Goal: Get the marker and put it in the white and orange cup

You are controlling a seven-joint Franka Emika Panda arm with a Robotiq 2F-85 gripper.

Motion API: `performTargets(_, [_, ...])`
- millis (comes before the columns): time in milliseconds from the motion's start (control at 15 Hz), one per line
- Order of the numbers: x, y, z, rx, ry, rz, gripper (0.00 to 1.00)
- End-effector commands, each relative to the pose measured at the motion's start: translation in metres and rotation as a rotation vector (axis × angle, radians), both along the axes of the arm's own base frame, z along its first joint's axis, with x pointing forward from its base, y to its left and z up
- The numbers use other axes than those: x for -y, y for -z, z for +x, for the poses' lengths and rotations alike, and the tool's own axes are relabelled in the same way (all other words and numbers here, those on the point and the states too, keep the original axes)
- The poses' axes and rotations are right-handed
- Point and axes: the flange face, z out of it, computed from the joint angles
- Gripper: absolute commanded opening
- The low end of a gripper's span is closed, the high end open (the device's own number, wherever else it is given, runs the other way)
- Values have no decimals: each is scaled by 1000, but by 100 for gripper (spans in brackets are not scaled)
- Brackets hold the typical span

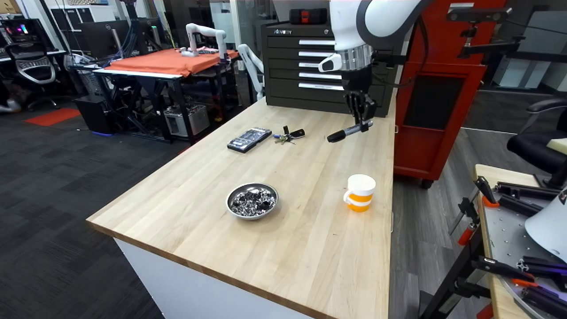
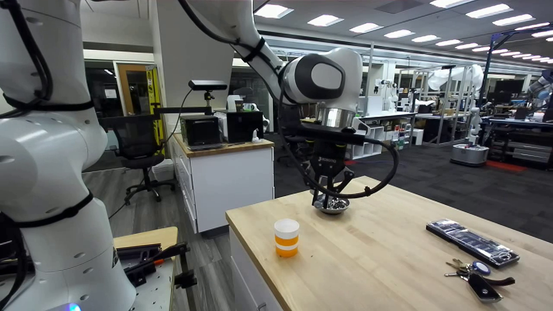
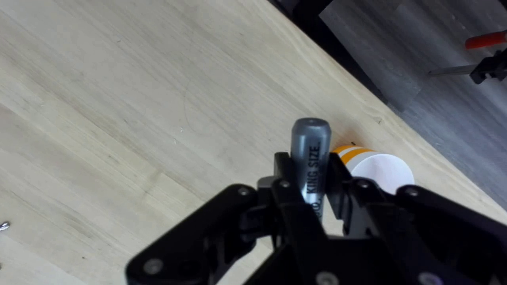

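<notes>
The pale wooden table (image 1: 305, 252) runs back to a dark tool chest (image 1: 283, 73), with a flat dark case (image 1: 249, 140), a bunch of keys (image 1: 285, 137) and a metal bowl (image 1: 256, 217) of glinting bits on it. Above the wood hangs the gripper (image 3: 311, 170), its fingers pinched on the barrel of the marker (image 1: 349, 132), which is clear of the table. The white and orange cup (image 1: 360, 195) stands upright near the table's edge, apart from the gripper. Everything turns on how those two lie to each other: in the wrist view the cup is just to the right of the fingers and below them, partly hidden by one, so I'd put the marker beside the mouth rather than over it. The marker's long axis runs crosswise through the grip, nearer flat than upright as I judge it, the black cap reaching out toward the keys' side in an exterior view. The pick looks done and the drop not yet made. I think the arm (image 2: 302, 80) needs a short shift toward the cup, then a tilt to point one end down; released lying like this, the marker could catch on the rim and roll off.
</notes>
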Motion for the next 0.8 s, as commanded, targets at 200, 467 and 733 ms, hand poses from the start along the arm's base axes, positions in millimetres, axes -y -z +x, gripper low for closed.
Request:
performTargets(200, [-15,-16,-13,-161,26,-93,6])
performTargets(467, [-28,-22,-18,-217,9,-88,6])
performTargets(733, [-47,-19,-20,-234,-37,-79,6])
